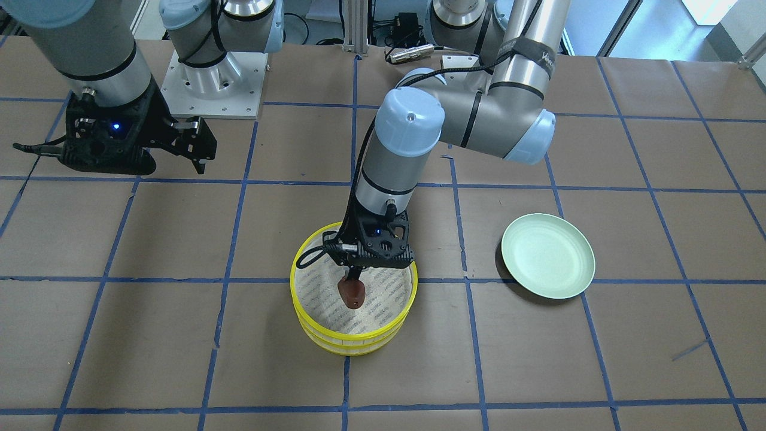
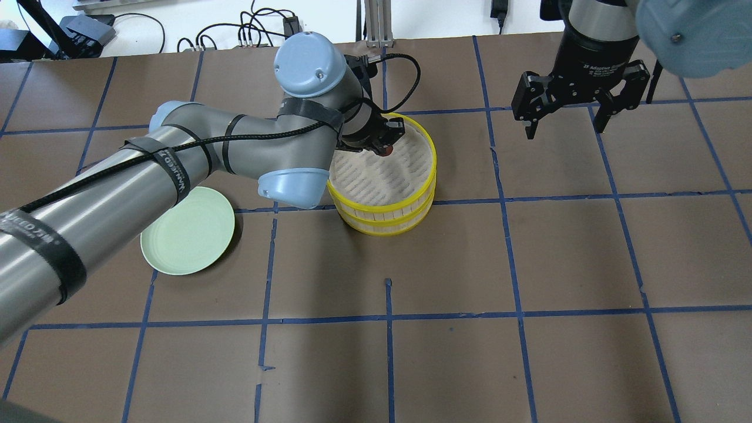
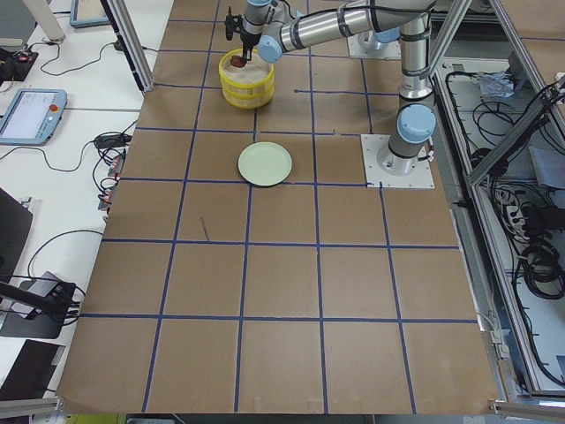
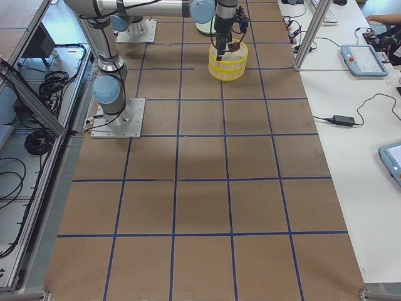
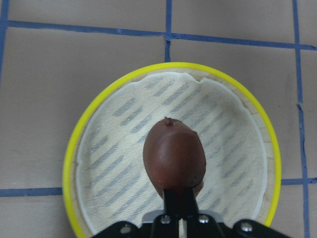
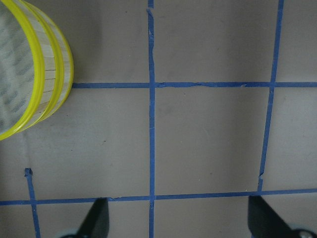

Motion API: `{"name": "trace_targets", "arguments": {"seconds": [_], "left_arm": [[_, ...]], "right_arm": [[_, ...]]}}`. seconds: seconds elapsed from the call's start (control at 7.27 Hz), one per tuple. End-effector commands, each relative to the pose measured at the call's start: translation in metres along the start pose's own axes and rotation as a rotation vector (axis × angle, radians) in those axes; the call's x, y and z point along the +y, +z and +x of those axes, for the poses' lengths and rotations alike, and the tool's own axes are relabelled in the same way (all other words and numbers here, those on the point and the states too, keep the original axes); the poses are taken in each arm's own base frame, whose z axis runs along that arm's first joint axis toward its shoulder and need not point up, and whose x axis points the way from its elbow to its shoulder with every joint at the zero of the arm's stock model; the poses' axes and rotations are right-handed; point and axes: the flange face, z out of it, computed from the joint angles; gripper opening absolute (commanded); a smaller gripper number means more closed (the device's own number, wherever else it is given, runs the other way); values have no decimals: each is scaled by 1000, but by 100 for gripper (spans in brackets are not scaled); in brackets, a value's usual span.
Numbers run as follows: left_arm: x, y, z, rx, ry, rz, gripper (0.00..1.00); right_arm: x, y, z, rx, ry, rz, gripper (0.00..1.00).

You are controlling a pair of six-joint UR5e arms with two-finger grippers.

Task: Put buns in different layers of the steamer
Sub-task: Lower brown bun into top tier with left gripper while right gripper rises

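**While the brown bun hangs over the top tray, the right jaws stand open**

As the left arm [image 1: 479, 117] reaches down over the stacked steamer, the left jaws are closed on the dark reddish-brown bun [image 1: 352, 292]. They pinch it at one end, so that it hangs above the upper tray [image 1: 292, 281], near the middle of the pale woven floor. The bun does not touch that floor. The upper tray sits squarely on the lower tray [image 1: 353, 347], yellow rim over yellow rim, and hides the lower floor in every view. Both stand on the brown counter [image 1: 179, 335], which is marked off in squares by blue tape. On the robot's left of the steamer, well apart from it, lies the pale green plate [image 1: 547, 256]. The right arm [image 1: 90, 54] hovers above the counter on the other side, well apart from the trays. The right jaws are spread wide with nothing between them.
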Motion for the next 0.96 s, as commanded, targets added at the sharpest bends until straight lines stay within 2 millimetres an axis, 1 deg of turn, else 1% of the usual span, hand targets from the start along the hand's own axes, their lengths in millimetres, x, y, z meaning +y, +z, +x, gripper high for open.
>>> {"name": "trace_targets", "arguments": {"seconds": [0.0, 0.14, 0.28, 0.41, 0.55, 0.69, 0.83], "left_arm": [[0, 1, 1, 6, -20, -1, 100], [0, -1, 2, 6, -18, 1, 100], [0, -9, 3, 4, -1, 9, 100], [0, -34, -2, -8, 54, 1, 100], [-5, -72, -25, -34, 136, -33, 100], [-12, -111, -62, -59, 148, -69, 100], [-12, -140, -100, -79, 196, -125, 100]], "right_arm": [[7, -5, -8, -1, -15, 6, 100], [9, -8, -8, -2, -15, 12, 100], [9, -13, -11, -28, -16, 21, 100], [12, -23, -18, -91, -13, 41, 100], [14, -27, -17, -96, -13, 48, 100], [14, -26, -19, -125, -11, 46, 100], [13, -26, -18, -114, -12, 51, 100]]}}
